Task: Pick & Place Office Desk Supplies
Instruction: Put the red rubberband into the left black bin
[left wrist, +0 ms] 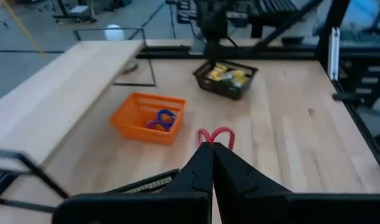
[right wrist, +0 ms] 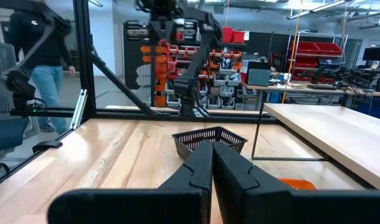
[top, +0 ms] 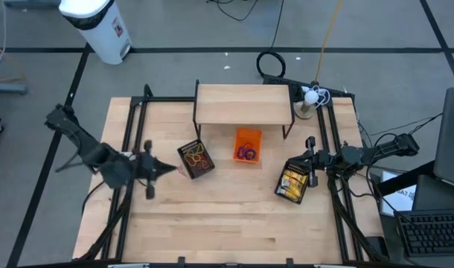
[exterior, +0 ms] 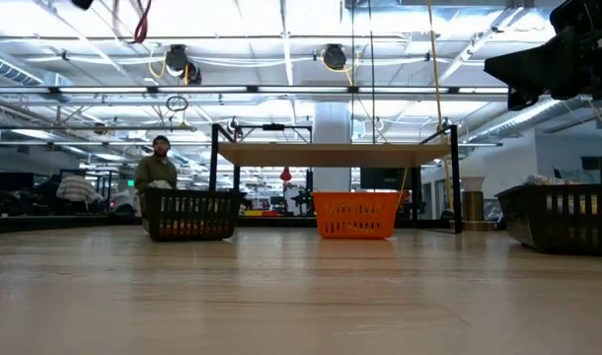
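Three baskets (top: 248,144), wide bare tabletop (top: 227,223).

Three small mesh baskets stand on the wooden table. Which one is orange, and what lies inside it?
The orange plastic mesh basket is the middle one, standing in front of the raised wooden shelf. It holds blue and purple rings; the other two baskets are black.

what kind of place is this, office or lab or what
Most likely a robotics lab or workshop, not an office: exposed ceiling ducts, racks of red storage bins, and a framed wooden test table with two arms.
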### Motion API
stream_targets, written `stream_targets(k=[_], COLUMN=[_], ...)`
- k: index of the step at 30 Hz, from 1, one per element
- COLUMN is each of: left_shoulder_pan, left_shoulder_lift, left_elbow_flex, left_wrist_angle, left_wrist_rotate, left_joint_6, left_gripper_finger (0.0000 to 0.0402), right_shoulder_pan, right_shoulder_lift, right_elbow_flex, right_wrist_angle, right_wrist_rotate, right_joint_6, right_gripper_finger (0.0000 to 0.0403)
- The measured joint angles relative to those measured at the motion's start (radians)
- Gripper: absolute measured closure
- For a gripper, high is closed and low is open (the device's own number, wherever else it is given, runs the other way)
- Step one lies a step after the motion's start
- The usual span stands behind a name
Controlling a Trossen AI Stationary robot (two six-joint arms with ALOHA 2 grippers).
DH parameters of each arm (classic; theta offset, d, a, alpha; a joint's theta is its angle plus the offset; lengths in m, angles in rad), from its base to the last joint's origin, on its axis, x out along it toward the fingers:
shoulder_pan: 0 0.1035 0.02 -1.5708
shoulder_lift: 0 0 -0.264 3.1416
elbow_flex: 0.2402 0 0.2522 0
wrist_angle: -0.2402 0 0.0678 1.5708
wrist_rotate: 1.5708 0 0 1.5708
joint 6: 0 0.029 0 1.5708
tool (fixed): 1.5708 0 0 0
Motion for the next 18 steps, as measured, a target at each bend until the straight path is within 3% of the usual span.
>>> stream_targets(k=[7,11,18], left_shoulder_pan=[-0.024,-0.027,-0.010], left_shoulder_lift=[-0.245,-0.387,-0.601], left_elbow_flex=[-0.161,-0.291,-0.543], left_wrist_angle=[0.029,0.147,0.485], left_wrist_rotate=[-0.088,-0.104,0.036], left_joint_6=[0.044,0.146,0.391], left_gripper_finger=[0.0401,0.0401,0.0401], right_shoulder_pan=[0.000,0.000,0.000], right_shoulder_lift=[0.000,0.000,0.000], right_elbow_flex=[0.000,0.000,0.000], right_wrist_angle=[0.000,0.000,0.003], right_wrist_rotate=[0.000,0.000,0.001], right_joint_6=[0.000,-0.001,-0.008], right_gripper_finger=[0.0399,0.0399,0.0399])
